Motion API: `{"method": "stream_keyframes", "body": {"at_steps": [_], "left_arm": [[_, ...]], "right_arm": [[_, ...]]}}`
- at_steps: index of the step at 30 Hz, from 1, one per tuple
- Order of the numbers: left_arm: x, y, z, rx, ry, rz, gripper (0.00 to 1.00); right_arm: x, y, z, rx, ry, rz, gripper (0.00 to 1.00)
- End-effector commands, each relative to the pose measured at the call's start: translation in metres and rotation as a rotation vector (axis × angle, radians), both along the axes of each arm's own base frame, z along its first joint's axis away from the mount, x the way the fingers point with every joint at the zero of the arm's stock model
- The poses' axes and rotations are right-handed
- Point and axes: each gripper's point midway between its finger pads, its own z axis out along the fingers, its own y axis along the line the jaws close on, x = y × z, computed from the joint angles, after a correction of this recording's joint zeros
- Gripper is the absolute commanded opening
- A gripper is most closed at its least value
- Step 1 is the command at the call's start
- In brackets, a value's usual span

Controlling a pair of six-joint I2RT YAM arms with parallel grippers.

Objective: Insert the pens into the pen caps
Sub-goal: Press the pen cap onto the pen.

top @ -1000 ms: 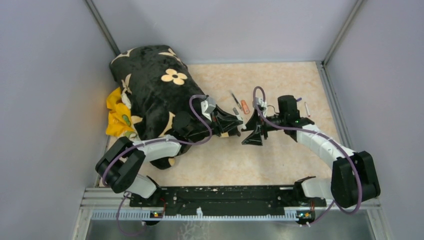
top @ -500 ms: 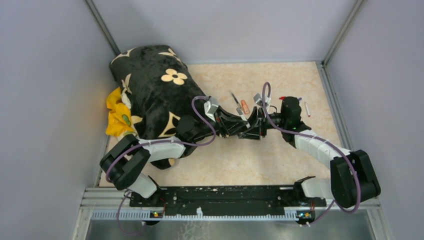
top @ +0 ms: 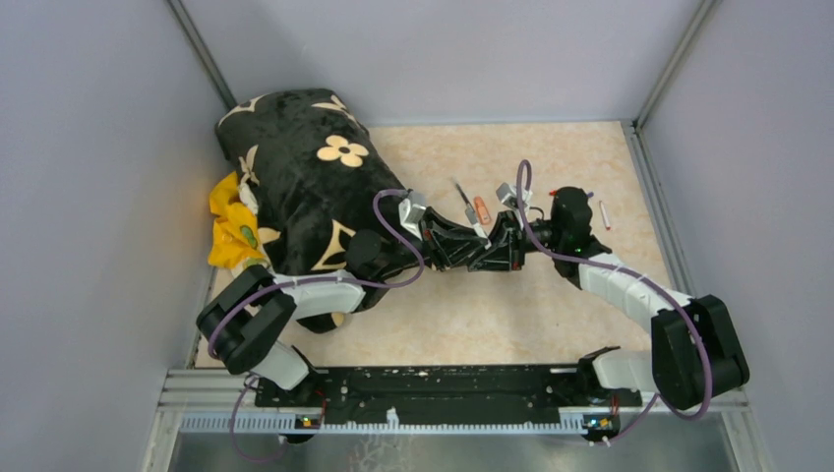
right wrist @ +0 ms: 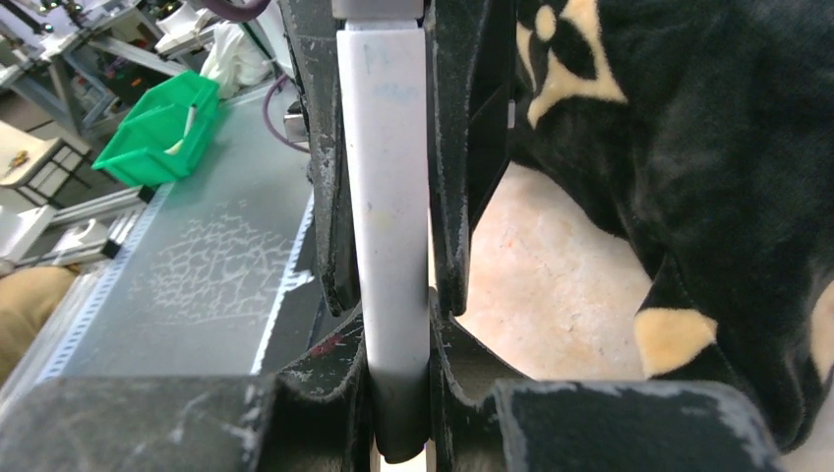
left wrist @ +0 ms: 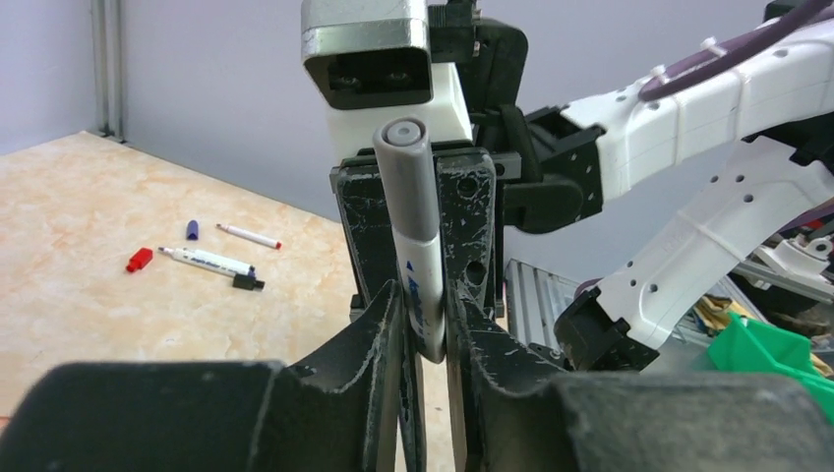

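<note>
A white-barrelled pen (left wrist: 421,256) with a grey end stands upright between both grippers above the middle of the table. My left gripper (left wrist: 425,295) is opening around its lower barrel. My right gripper (right wrist: 396,315) faces it and is shut on the same white barrel (right wrist: 388,197). In the top view the left gripper (top: 482,260) and right gripper (top: 496,252) meet tip to tip. On the table lie a red cap (left wrist: 139,260), a purple cap (left wrist: 192,230), a white marker (left wrist: 207,263) beside a black cap (left wrist: 248,282), a thin pen (left wrist: 249,235) and an orange marker (top: 481,209).
A black plush cloth with cream flowers (top: 305,187) covers the table's left side, with a yellow cloth (top: 231,231) against it. A green bin (right wrist: 162,128) sits beyond the near edge. Grey walls close the table on three sides.
The right gripper swung up and left to meet the left gripper and closed on the pen held there. The left arm shifted slightly right.
</note>
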Motion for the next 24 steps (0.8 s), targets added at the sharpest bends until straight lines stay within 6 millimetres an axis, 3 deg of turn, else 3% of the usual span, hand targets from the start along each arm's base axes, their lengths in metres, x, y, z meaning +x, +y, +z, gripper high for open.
{"method": "stream_keyframes", "body": {"at_steps": [1,6,11,17,24], "left_arm": [[-0.005,0.008,0.006,-0.015,-0.03,0.019,0.36],[-0.006,0.016,0.009,0.014,-0.041,0.036,0.62],[-0.006,0.02,0.015,0.049,-0.057,-0.005,0.72],[-0.004,0.015,0.016,0.083,-0.052,-0.063,0.72],[-0.007,0.005,0.018,0.074,-0.038,-0.127,0.5]], "right_arm": [[-0.006,0.0,0.014,-0.015,-0.074,0.072,0.0],[-0.014,-0.003,0.013,-0.012,-0.092,0.117,0.0],[-0.019,-0.005,0.01,-0.012,-0.093,0.139,0.0],[-0.02,-0.006,0.009,-0.015,-0.121,0.141,0.0],[-0.019,-0.005,0.006,-0.024,-0.117,0.137,0.0]]}}
